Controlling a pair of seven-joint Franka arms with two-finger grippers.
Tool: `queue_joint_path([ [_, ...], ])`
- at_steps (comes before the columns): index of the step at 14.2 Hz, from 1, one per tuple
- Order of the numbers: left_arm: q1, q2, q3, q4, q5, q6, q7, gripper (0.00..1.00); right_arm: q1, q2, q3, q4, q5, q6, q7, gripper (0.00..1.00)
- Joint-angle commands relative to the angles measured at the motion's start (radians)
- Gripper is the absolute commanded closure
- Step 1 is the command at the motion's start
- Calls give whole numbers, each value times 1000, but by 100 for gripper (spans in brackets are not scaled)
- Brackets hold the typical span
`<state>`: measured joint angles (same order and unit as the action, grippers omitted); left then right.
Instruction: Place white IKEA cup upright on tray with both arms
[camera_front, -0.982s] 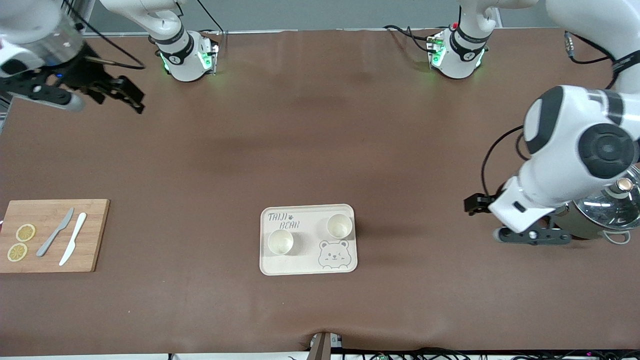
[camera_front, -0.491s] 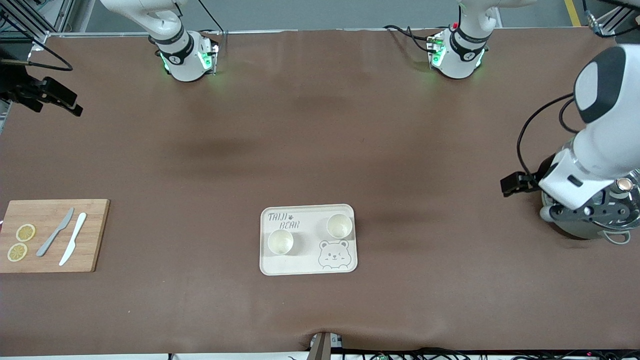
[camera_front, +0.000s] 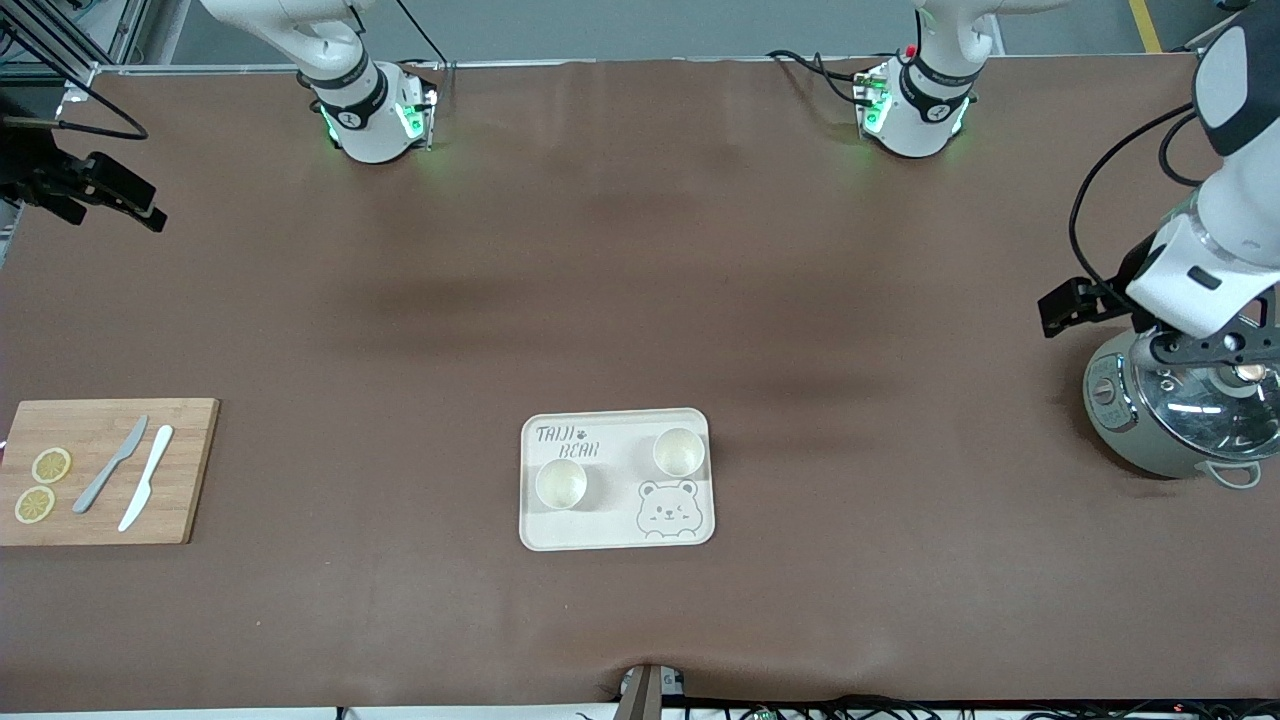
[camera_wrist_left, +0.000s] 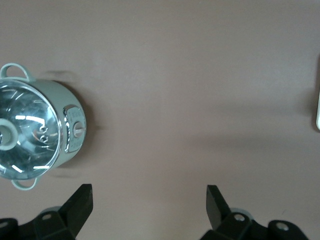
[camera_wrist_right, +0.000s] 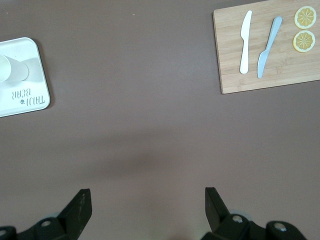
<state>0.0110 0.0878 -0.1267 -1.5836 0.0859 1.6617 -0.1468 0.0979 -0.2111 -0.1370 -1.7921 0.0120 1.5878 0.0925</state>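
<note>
The cream tray (camera_front: 600, 528) with "TAIJI BEAR" lettering lies near the middle of the table, toward the front camera. Two white cups stand upright on it, one (camera_front: 561, 484) beside the lettering and one (camera_front: 679, 452) above the bear face. My left gripper (camera_front: 1215, 345) is open and empty, up over the pale green pot (camera_front: 1180, 415) at the left arm's end; it also shows in the left wrist view (camera_wrist_left: 149, 200). My right gripper (camera_front: 115, 192) is open and empty, up over the table edge at the right arm's end. The right wrist view (camera_wrist_right: 148, 202) shows the tray corner (camera_wrist_right: 30, 102) with one cup (camera_wrist_right: 10, 70).
A wooden cutting board (camera_front: 105, 495) lies at the right arm's end with a grey knife (camera_front: 111, 464), a white knife (camera_front: 146, 478) and two lemon slices (camera_front: 42, 485). The pot with its glass lid shows in the left wrist view (camera_wrist_left: 35, 130).
The left arm has lifted and drawn back toward its end of the table, uncovering the pot. The right arm swung out to the table edge, then held still.
</note>
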Motion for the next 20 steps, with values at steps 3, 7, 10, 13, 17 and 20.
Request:
queue_joint_path([
  [3,49,-103,-8,-91,-23,7,87,0,0,-25,8,-13,-17,11,-31,0],
  [7,79,-93,-7,-50,-60,6,99,0,-1,-25,7,-10,-17,8,-63,0],
  [10,70,-65,-8,25,-60,-32,92,0,0,31,8,60,-18,-26,-68,0],
  [13,70,-59,-8,42,-61,-42,92,0,-14,44,4,69,-20,-28,-71,0],
  [17,67,-59,-8,42,-60,-42,95,0,-12,59,4,71,-18,-19,-71,0],
  [20,69,-59,-8,40,-60,-42,96,0,-10,67,4,91,-18,-20,-71,0],
])
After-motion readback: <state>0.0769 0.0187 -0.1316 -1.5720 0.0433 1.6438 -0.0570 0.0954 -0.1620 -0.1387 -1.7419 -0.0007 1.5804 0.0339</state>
